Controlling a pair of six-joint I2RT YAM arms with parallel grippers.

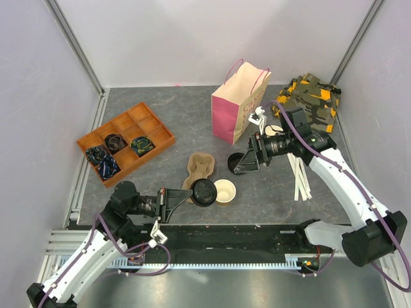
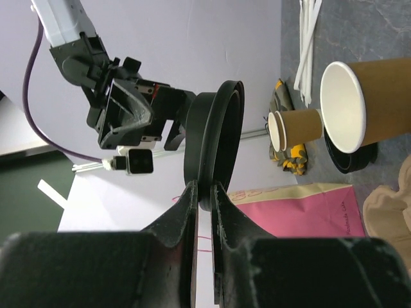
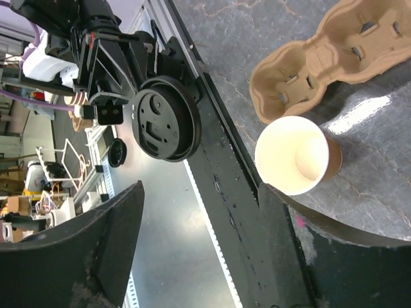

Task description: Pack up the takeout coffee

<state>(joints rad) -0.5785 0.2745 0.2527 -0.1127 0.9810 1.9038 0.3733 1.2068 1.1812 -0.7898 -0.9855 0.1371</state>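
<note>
Left arm carries a lid next to the open-topped cup while the right arm reaches in with its claw spread.

The right arm [image 1: 340,183] rises from the near right corner, bends and stretches left to mid-table. Its right gripper [image 1: 236,163] is splayed wide, grasping nothing. The left arm [image 1: 90,247] lies low along the near edge with its forearm pointing right. The left gripper [image 1: 190,196] is clenched on the rim of the black lid [image 1: 205,191], which is held level and higher than the cup's rim. The paper cup [image 1: 225,191] stands upright and uncovered just right of the lid, near the pulp carrier [image 1: 200,167].
</note>
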